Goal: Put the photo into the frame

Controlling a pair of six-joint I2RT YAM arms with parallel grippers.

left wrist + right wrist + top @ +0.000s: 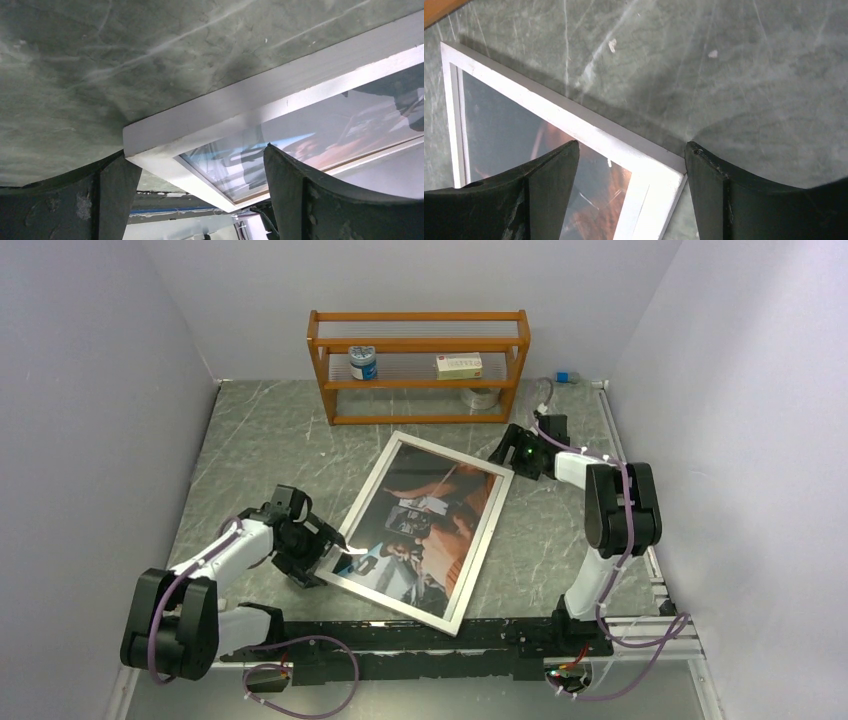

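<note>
Bare table (262,445) lies open to the left and right of the flat frame (425,530). An orange shelf rack (420,345) blocks the far edge, close behind the frame. Walls (90,390) close in both sides.

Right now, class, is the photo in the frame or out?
In: the photo shows inside the frame, bounded by its white rim.

We see white shells on the left arm (228,552) and the right arm (590,580), with bulky black joint housings just above the black base rail (520,640). Purple cables (300,680) trail along each arm and loop below the rail. Farthest from the rail, the fingers (320,200) are dark, curved and scuffed.
</note>
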